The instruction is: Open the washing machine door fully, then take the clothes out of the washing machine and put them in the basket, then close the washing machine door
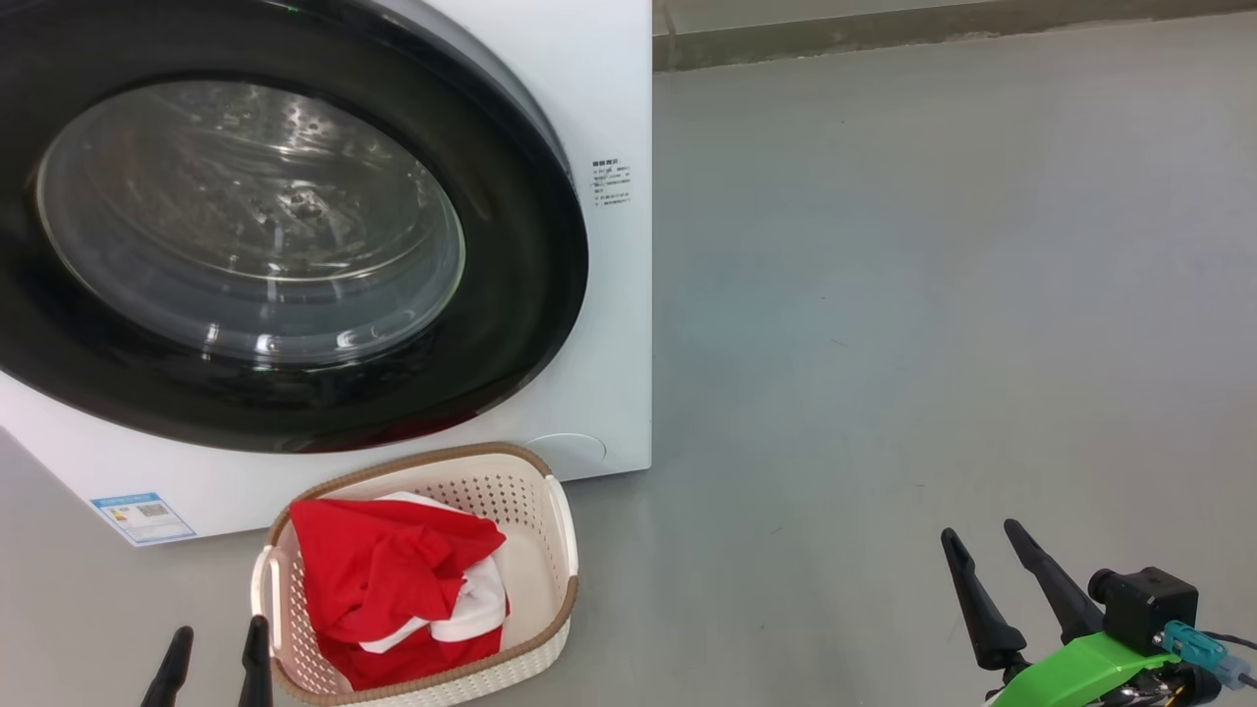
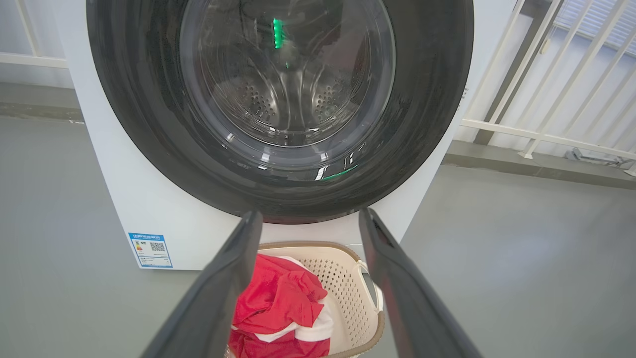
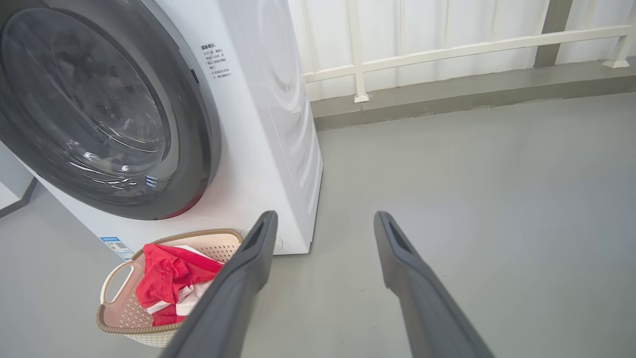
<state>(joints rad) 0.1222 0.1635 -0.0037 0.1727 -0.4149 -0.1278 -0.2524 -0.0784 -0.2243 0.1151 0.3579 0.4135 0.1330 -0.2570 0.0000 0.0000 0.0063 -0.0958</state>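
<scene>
Where it runs up to the far kerb, floor point(image 1: 933, 295): smooth grey, faintly glossy.
Washer point(image 1: 609, 118): white box at far left, flat front, small printed text by the door's right edge, pressed round pattern on its right side.
Door point(image 1: 511, 324): wide glossy black ring around a bulging clear glass bowl; it lies flat against the washer's front and looks shut. Through the glass shows the perforated metal drum, with no cloth to be made out in it.
Basket point(image 1: 530, 570): cream perforated plastic, rounded rectangle, brown woven-look rim, side handles; on the floor just in front of the washer, below the door.
Clothes point(image 1: 383, 570): crumpled red fabric with white parts, filling most of the basket, its right end clear.
Right gripper point(image 1: 979, 532): near right, well apart from the basket, dark tapered fingers spread wide, holding nothing.
Left gripper point(image 1: 219, 633): near left, just beside the basket's left handle, fingers parted wide, holding nothing.
Sticker point(image 1: 144, 517): blue label, washer's lower left corner.
</scene>
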